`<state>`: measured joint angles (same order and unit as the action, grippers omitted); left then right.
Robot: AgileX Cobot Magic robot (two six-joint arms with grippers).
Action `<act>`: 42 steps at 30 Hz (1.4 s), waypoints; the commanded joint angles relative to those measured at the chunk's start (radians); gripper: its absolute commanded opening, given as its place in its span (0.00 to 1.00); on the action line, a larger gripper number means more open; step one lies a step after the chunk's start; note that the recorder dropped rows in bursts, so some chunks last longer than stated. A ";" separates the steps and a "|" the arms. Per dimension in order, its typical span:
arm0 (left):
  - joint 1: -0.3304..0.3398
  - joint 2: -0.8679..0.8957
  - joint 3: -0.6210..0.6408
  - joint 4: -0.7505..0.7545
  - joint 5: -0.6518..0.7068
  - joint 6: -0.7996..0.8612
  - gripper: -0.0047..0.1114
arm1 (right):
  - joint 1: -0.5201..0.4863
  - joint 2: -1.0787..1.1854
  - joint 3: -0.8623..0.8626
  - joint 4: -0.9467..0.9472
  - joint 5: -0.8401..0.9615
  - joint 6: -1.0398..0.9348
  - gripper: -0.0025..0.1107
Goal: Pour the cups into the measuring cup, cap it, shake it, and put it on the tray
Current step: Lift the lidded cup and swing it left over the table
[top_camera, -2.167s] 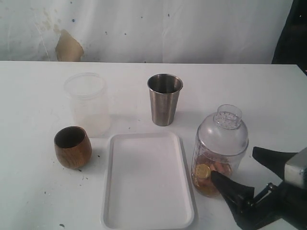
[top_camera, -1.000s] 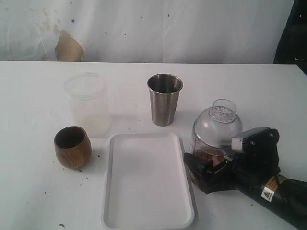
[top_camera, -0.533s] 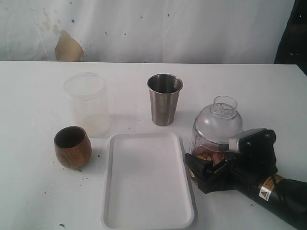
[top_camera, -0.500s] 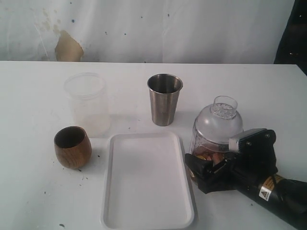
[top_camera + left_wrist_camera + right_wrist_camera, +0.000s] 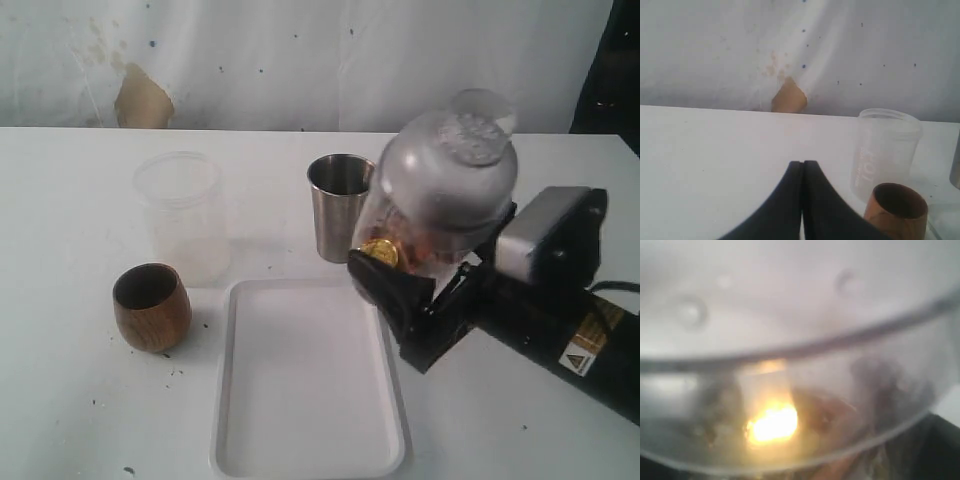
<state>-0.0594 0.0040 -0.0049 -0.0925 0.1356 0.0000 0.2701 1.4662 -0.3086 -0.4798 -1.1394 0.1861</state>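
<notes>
My right gripper (image 5: 405, 272) is shut on the measuring cup (image 5: 440, 190), a clear cylinder with a domed clear cap. It hangs blurred in the air over the tray's far right corner, with gold and brown pieces inside. It fills the right wrist view as a blurred wall (image 5: 790, 340), hiding the fingers. The white tray (image 5: 300, 380) lies flat at front centre. The steel tumbler (image 5: 338, 208) stands behind it, partly covered by the raised cup. The wooden cup (image 5: 151, 306) stands left of the tray. My left gripper (image 5: 803, 165) is shut on nothing, well away from the wooden cup (image 5: 897, 207).
A frosted plastic tub (image 5: 182, 215) stands open behind the wooden cup, and appears again in the left wrist view (image 5: 885, 147). A white wall with a brown patch (image 5: 143, 97) backs the white table. The right arm's black body (image 5: 560, 330) stretches across the table's right front.
My right gripper came in open beside the measuring cup, shut round its lower part, then raised it off the table, up and to the left. Everything else stayed put.
</notes>
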 commanded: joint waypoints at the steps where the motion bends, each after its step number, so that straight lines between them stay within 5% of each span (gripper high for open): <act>1: -0.003 -0.004 0.005 0.004 -0.010 0.000 0.04 | 0.018 -0.054 -0.046 0.321 0.234 -0.138 0.02; 3: -0.003 -0.004 0.005 0.004 -0.010 0.000 0.04 | 0.036 -0.054 -0.051 0.672 0.310 0.098 0.02; 4: -0.003 -0.004 0.005 0.004 -0.010 0.000 0.04 | 0.040 -0.054 -0.051 0.694 0.310 0.253 0.02; 6: -0.003 -0.004 0.005 0.004 -0.010 0.000 0.04 | 0.040 -0.054 -0.055 0.449 0.230 0.315 0.02; 9: -0.003 -0.004 0.005 0.004 -0.010 0.000 0.04 | 0.040 -0.060 -0.103 -0.049 0.105 0.091 0.02; 11: -0.003 -0.004 0.005 0.004 -0.010 0.000 0.04 | 0.040 -0.074 -0.134 -0.175 0.183 -0.036 0.02; 15: -0.003 -0.004 0.005 0.004 -0.010 0.000 0.04 | 0.040 -0.078 -0.160 0.341 0.395 0.222 0.02; 17: -0.003 -0.004 0.005 0.004 -0.010 0.000 0.04 | 0.040 -0.078 -0.158 0.425 0.440 0.475 0.02; 21: -0.003 -0.004 0.005 0.004 -0.010 0.000 0.04 | 0.040 -0.078 -0.170 -0.106 0.213 0.192 0.02; 24: -0.003 -0.004 0.005 0.004 -0.010 0.000 0.04 | 0.040 -0.085 -0.182 -0.390 0.224 -0.105 0.02; 27: -0.003 -0.004 0.005 0.004 -0.010 0.000 0.04 | 0.040 -0.074 -0.180 -0.040 0.260 -0.015 0.02; 29: -0.003 -0.004 0.005 0.004 -0.010 0.000 0.04 | 0.040 -0.067 -0.178 0.216 0.305 0.375 0.02; 31: -0.003 -0.004 0.005 0.004 -0.010 0.000 0.04 | 0.040 -0.067 -0.178 0.242 0.342 0.663 0.02; 33: -0.003 -0.004 0.005 0.004 -0.010 0.000 0.04 | 0.040 -0.067 -0.185 0.086 0.257 0.529 0.02; 37: -0.003 -0.004 0.005 0.004 -0.010 0.000 0.04 | 0.040 -0.067 -0.202 -0.336 0.269 -0.186 0.02; 39: -0.003 -0.004 0.005 0.004 -0.010 0.000 0.04 | 0.040 -0.053 -0.202 -0.211 0.344 -0.279 0.02; 42: -0.003 -0.004 0.005 0.004 -0.010 0.000 0.04 | 0.040 -0.033 -0.202 0.296 0.388 0.105 0.02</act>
<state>-0.0594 0.0040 -0.0049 -0.0925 0.1356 0.0000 0.3211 1.4324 -0.4999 -0.5661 -0.7719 0.0651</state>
